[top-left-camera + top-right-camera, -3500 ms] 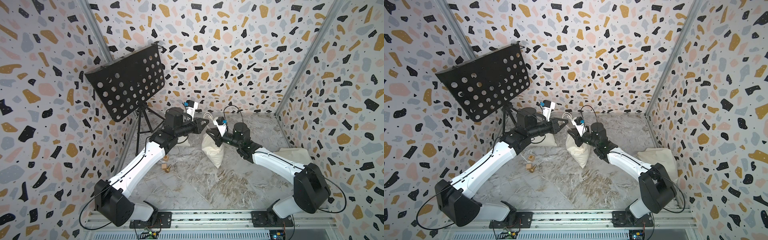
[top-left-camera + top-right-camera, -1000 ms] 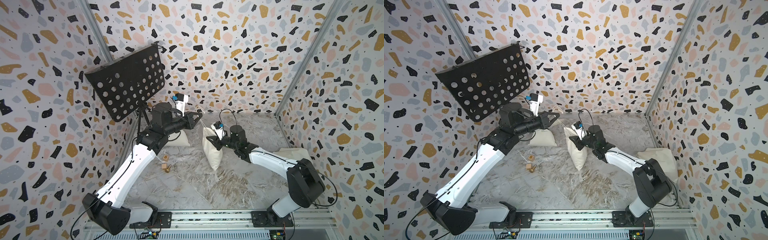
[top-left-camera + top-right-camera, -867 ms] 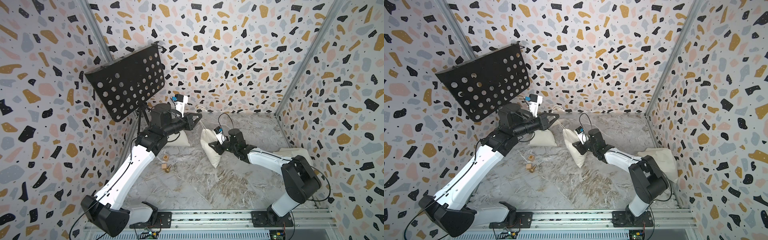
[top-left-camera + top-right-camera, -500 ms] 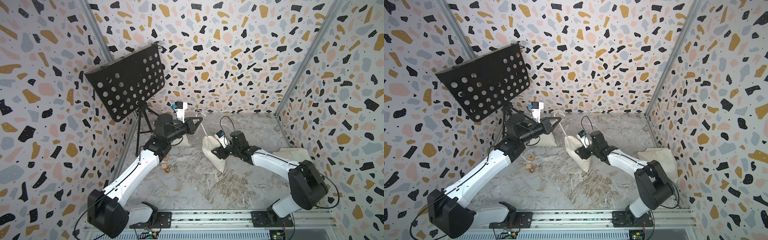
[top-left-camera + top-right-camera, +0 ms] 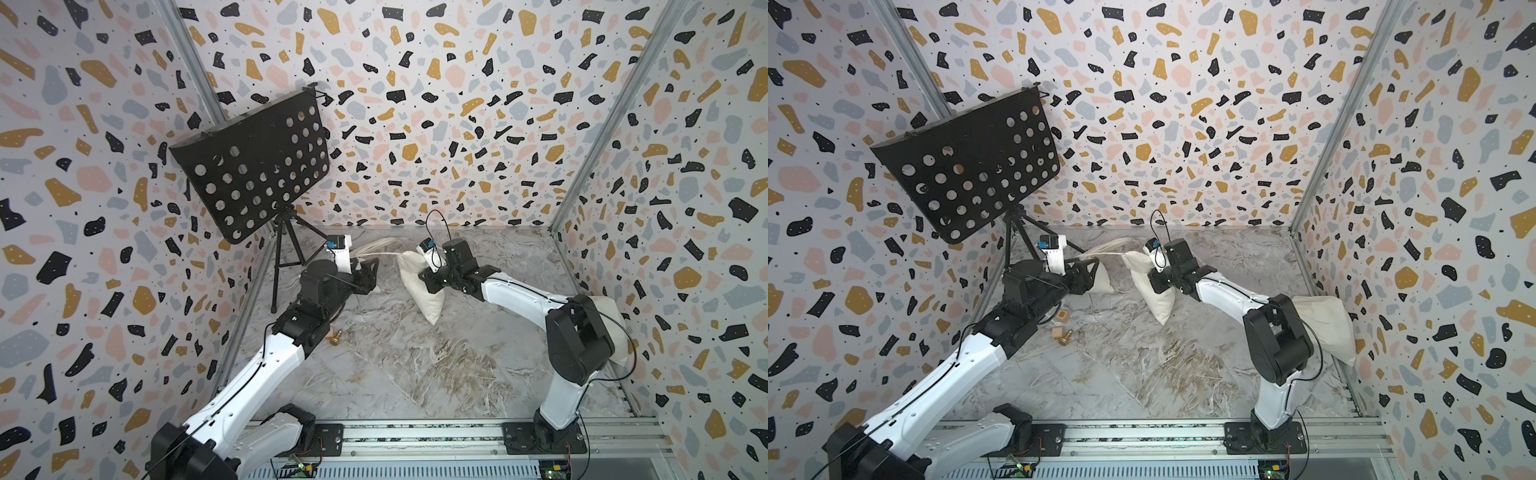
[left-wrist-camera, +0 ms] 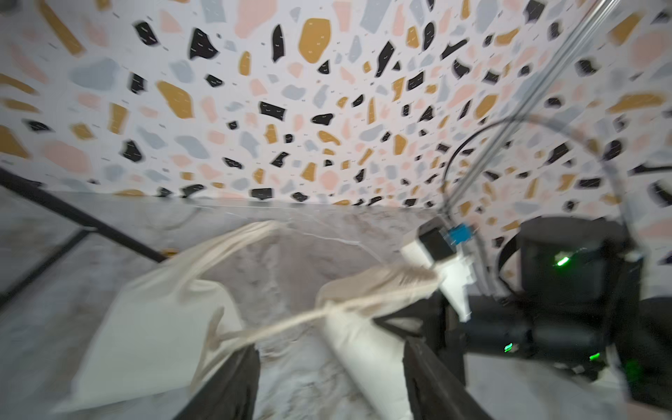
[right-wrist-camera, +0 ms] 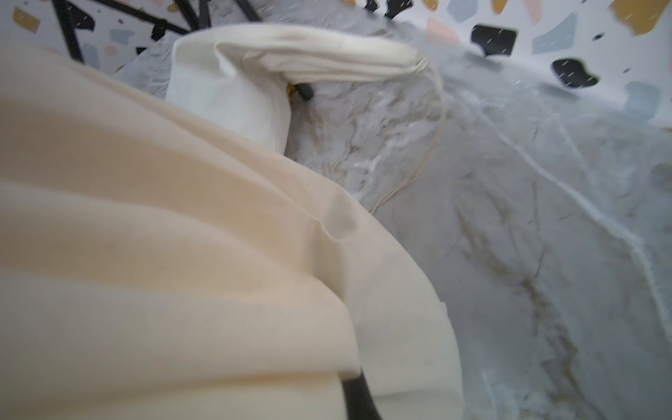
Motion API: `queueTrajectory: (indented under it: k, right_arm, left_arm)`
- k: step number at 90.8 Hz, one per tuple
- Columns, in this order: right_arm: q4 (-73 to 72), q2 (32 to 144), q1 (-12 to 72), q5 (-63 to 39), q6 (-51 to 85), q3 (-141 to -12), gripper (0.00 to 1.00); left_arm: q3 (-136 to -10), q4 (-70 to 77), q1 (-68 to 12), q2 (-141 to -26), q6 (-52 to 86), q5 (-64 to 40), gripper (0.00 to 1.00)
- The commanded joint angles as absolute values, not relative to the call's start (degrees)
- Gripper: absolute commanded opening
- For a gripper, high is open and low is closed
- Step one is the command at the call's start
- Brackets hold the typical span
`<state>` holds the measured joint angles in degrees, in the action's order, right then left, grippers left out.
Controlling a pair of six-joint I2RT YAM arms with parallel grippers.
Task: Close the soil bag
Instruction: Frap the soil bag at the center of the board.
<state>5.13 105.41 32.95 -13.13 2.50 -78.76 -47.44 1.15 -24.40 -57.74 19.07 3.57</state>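
Note:
The soil bag (image 5: 419, 286) (image 5: 1152, 291) is a cream cloth sack leaning in the middle of the floor, its neck gathered. Its drawstring (image 5: 376, 252) runs left from the neck to my left gripper (image 5: 369, 274). In the left wrist view that gripper (image 6: 331, 349) is open, and the drawstring (image 6: 283, 323) lies across one finger with the soil bag (image 6: 367, 349) beyond. My right gripper (image 5: 430, 283) is shut on the bag's side. In the right wrist view folds of the bag (image 7: 182, 254) cover the jaws except one dark finger (image 7: 358, 396).
A second cream bag (image 5: 1100, 278) lies just behind the left gripper. A third bag (image 5: 1325, 328) rests against the right wall. A black perforated music stand (image 5: 253, 166) on a tripod stands at the back left. Small wooden blocks and a brass piece (image 5: 1063, 332) lie near the left arm.
My left gripper has opened and come down lower, beside the second bag. My right gripper has shut on the soil bag's side, and the bag has shifted a little.

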Motion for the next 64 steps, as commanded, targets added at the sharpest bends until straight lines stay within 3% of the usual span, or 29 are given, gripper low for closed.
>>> queueTrajectory:
  k: [1, 6, 13, 25, 40, 51, 64]
  right_arm:
    - [5.39, 106.82, 32.7, -7.99, 1.76, -88.42, 0.05]
    - [7.74, 109.98, 32.83, -7.89, 1.8, -93.38, 0.08]
    - [10.96, 115.07, 33.09, -9.13, 2.03, -98.65, 0.18]
    - [16.27, 118.14, 33.51, -12.88, 1.47, -101.07, 0.52]
    - [22.7, 110.69, 32.6, -12.18, -2.0, -95.67, 0.9]
    - [27.59, 99.21, 30.24, -9.92, -1.86, -86.98, 0.99]
    - [34.71, 86.29, 26.7, 8.03, -0.23, -75.36, 1.0]
  left_arm:
    - [-43.82, -1.34, -23.56, -54.55, 11.59, 19.76, 0.89]
    - [-42.57, -1.51, -23.15, -53.77, 10.4, 22.16, 0.99]
    - [-41.09, -1.43, -22.45, -53.42, 9.64, 23.33, 1.0]
    - [-39.62, -0.8, -21.52, -53.13, 9.19, 22.38, 1.0]
    - [-38.75, 0.32, -21.29, -52.99, 7.03, 20.07, 1.0]
    - [-39.2, -0.46, -21.21, -52.86, 5.85, 17.88, 1.0]
    - [-39.67, -1.66, -21.19, -50.74, 5.62, 16.48, 1.0]
